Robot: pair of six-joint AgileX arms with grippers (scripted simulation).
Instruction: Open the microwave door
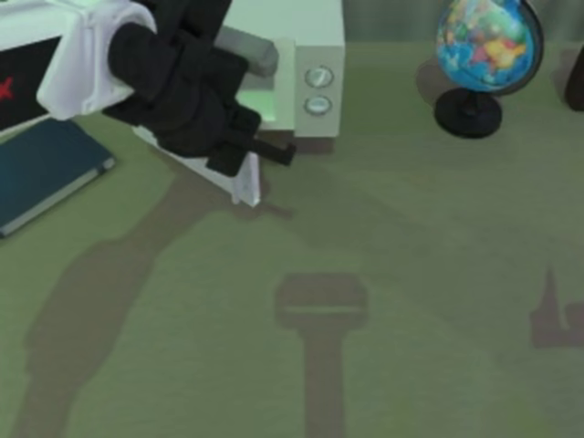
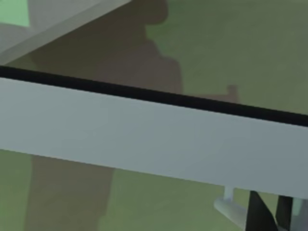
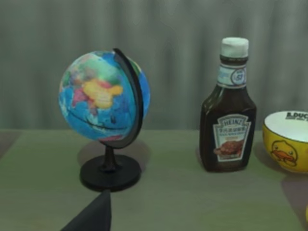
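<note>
Here the microwave (image 1: 306,55) stands at the table's (image 1: 411,274) far edge, left of the globe (image 1: 484,46). Its microwave door (image 1: 239,178) is swung outward, and the left gripper (image 1: 274,151) is at its free edge; whether the fingers are clenched I cannot tell. The right gripper is just in sight, at the bottom left of the right wrist view.

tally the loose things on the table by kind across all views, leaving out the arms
Appliances: 1, the boxy off-white microwave with its white-framed door swung open
Books: 1, the dark teal hardcover book
Globes: 1, the blue globe on a black stand
Bottles: 1, the brown sauce bottle
Bowls: 1, the yellow duck bowl
Total: 5
</note>
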